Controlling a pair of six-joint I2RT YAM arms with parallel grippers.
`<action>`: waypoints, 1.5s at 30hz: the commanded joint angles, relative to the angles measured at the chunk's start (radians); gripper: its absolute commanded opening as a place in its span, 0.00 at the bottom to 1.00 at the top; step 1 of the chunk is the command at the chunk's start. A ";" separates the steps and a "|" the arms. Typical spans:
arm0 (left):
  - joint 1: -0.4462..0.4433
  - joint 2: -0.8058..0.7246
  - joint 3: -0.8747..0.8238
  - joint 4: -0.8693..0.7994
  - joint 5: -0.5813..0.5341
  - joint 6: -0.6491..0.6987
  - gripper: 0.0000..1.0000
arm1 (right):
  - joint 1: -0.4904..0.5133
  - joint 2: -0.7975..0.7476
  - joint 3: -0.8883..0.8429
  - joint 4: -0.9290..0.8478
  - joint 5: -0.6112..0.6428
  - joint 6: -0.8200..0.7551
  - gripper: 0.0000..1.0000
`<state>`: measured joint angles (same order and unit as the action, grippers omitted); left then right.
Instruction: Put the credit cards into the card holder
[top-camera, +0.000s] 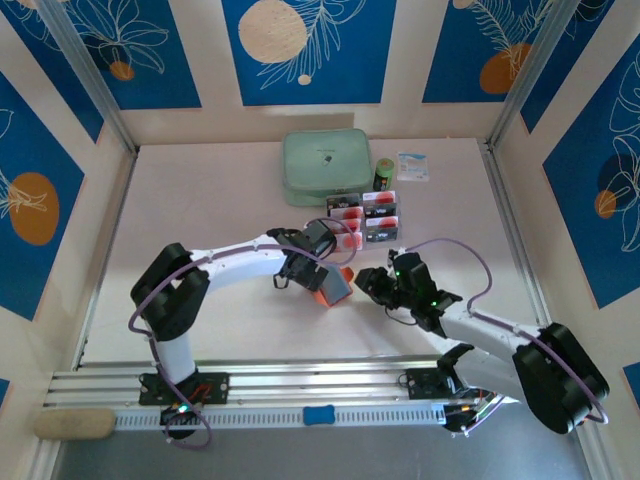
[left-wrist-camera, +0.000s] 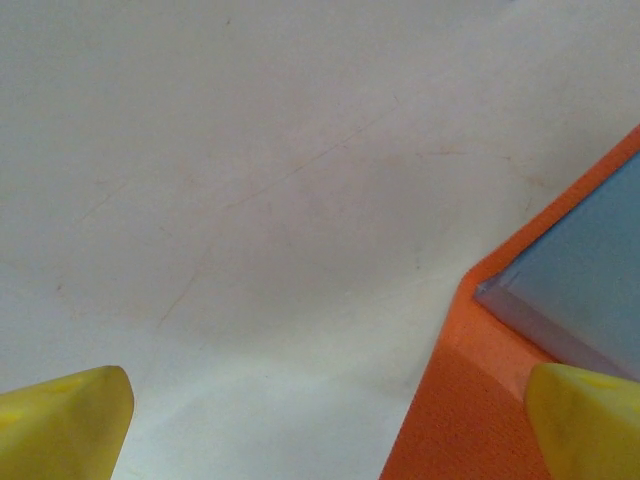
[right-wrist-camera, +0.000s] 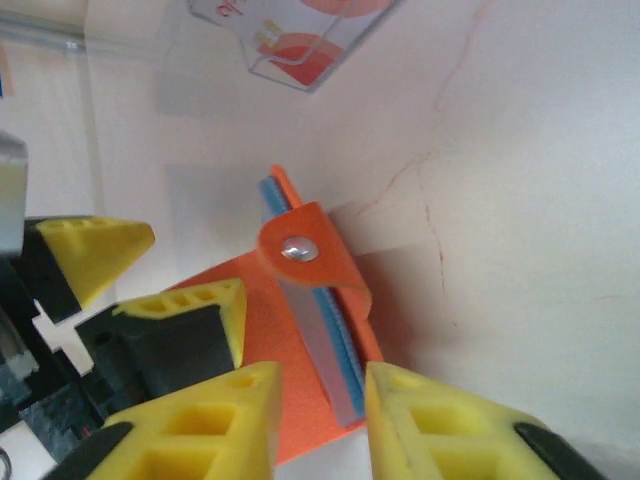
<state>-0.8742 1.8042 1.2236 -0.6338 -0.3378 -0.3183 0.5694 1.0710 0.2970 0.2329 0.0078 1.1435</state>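
Showing blue-grey inner layers (right-wrist-camera: 320, 350), orange card holder (right-wrist-camera: 265, 330) bears a silver snap (right-wrist-camera: 294, 248).

Left arm (top-camera: 235, 258): elbow raised, forearm reaching right to table centre. Left gripper (left-wrist-camera: 325, 425): jaws spread wide. Right arm (top-camera: 480, 335): low, reaching left. Right gripper (right-wrist-camera: 322, 420): fingers nearly together, narrow gap, grip undetermined.

Matt, perhaps felt card holder (right-wrist-camera: 268, 335); metal snap (right-wrist-camera: 293, 249).

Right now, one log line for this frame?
left tool open at card holder | right tool astride card holder edge, grip unclear | credit cards in clear tray
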 joint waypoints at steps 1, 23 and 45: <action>-0.011 0.007 -0.009 0.006 -0.040 0.038 1.00 | -0.002 -0.013 0.051 -0.111 -0.024 -0.073 0.17; 0.046 0.027 0.011 0.090 0.024 0.107 1.00 | 0.159 0.418 0.145 0.267 -0.098 -0.071 0.00; 0.195 -0.170 -0.096 0.200 0.456 -0.241 1.00 | 0.304 0.619 0.190 0.392 0.074 0.038 0.00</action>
<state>-0.6765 1.6817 1.1706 -0.4702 0.0429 -0.4694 0.8635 1.6669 0.4732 0.6399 0.0372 1.1683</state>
